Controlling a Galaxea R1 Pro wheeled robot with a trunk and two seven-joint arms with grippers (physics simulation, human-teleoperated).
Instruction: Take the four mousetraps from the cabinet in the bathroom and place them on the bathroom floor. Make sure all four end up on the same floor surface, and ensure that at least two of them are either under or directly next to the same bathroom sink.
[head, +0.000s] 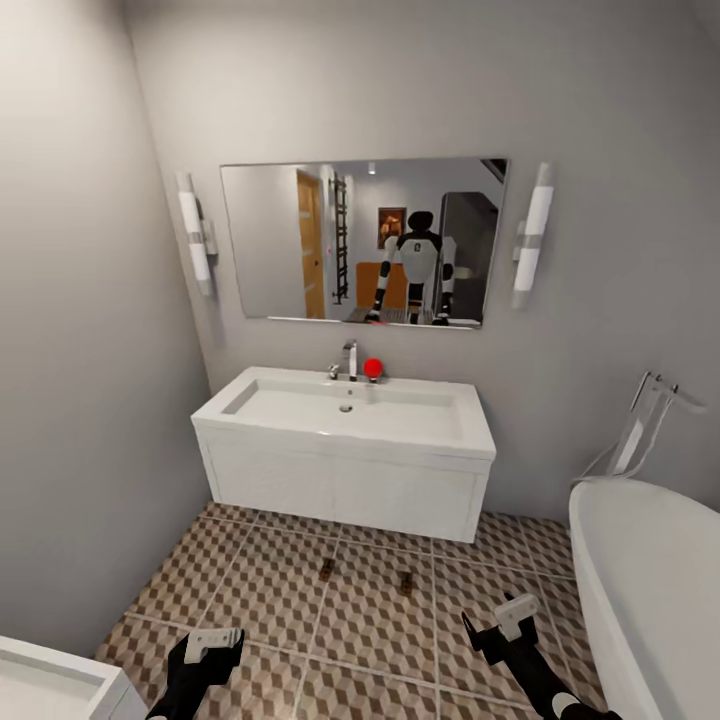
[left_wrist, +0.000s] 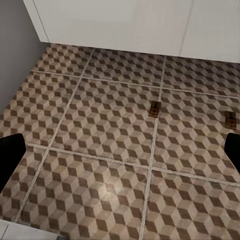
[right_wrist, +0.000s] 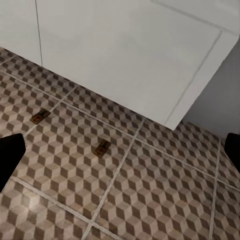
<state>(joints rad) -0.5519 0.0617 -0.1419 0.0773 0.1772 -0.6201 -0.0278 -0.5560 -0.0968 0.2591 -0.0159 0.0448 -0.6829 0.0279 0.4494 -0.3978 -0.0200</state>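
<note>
Two mousetraps lie on the cube-patterned bathroom floor (head: 270, 590) just in front of the sink (head: 345, 415): one (head: 327, 569) to the left, the other (head: 406, 581) to the right. Both small brown boards also show in the left wrist view (left_wrist: 155, 108) (left_wrist: 230, 120) and in the right wrist view (right_wrist: 39, 116) (right_wrist: 103, 148). My left gripper (head: 213, 643) (left_wrist: 120, 155) hangs open and empty above the tiles, short of the traps. My right gripper (head: 512, 615) (right_wrist: 120, 152) is likewise open and empty. The orange-brown cabinet (head: 368, 285) appears as a reflection in the mirror, behind my own.
A white bathtub (head: 650, 590) fills the right side, with a chrome fitting (head: 645, 420) on the wall behind it. A white fixture (head: 55, 685) sits at the lower left. The grey wall (head: 90, 400) closes the left side. The white vanity front (right_wrist: 125, 50) stands near the traps.
</note>
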